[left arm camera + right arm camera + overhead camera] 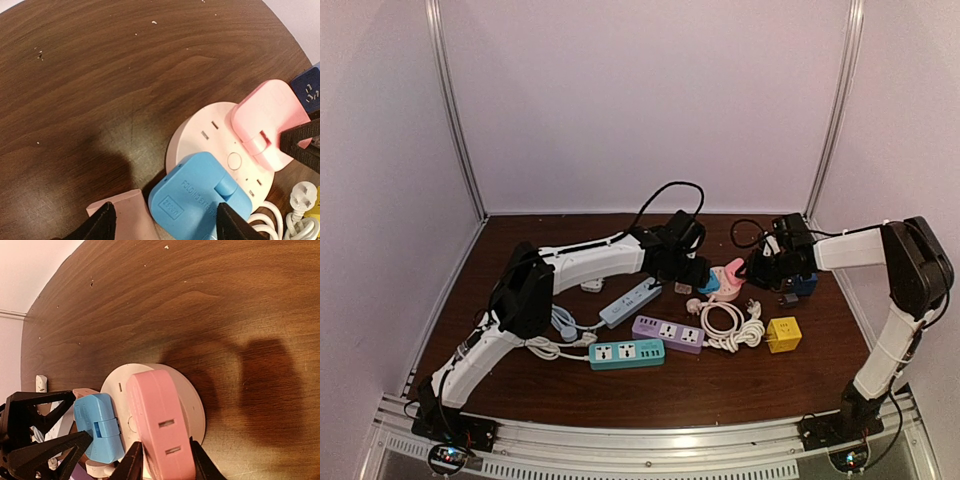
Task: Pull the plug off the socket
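Dk wood table (740, 385), white walls (650, 100); pink plug (159, 427) clamped.

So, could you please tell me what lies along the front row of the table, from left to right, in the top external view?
teal power strip → purple power strip → coiled white cable → yellow cube adapter

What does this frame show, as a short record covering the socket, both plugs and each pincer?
socket: round, pale, lying flat
pink plug: sitting on the socket
blue plug: on the socket beside the pink plug
right pincer: fingers pressed on both sides of the pink plug
left pincer: open, fingers either side of the blue plug
task status: plug not yet pulled off
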Motion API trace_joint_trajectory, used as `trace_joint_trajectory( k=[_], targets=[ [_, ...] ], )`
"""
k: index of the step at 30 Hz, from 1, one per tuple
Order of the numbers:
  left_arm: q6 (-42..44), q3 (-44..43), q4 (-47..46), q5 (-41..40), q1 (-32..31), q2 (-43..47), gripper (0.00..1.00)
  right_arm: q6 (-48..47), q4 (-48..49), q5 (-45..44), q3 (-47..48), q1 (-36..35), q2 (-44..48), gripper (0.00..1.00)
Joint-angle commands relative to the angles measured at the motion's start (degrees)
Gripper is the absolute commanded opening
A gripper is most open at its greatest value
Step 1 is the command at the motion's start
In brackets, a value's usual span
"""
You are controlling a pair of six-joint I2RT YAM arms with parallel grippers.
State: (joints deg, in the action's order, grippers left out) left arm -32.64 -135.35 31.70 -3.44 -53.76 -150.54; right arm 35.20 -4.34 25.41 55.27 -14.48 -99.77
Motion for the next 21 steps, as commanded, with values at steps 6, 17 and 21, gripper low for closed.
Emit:
trace_joint_trajectory(
  k=[6, 17, 21],
  targets=[
    [1.18, -1.32, 1.70, 0.10, -0.65, -2.12, 0.70, -0.01, 0.33, -0.40, 0.68, -0.90, 0.43, 0.27],
    [1.49, -1.36, 2.01, -0.38, -0.80, -2.83, 0.69, 5.28, 8.45, 5.21, -3.33, -0.88, -0.38, 0.14],
    [1.56, -1.39, 1.99, -0.69, -0.93, -3.08, 0.69, 8.04, 13.85, 7.34, -5.98, -0.90, -0.03, 0.12]
  ],
)
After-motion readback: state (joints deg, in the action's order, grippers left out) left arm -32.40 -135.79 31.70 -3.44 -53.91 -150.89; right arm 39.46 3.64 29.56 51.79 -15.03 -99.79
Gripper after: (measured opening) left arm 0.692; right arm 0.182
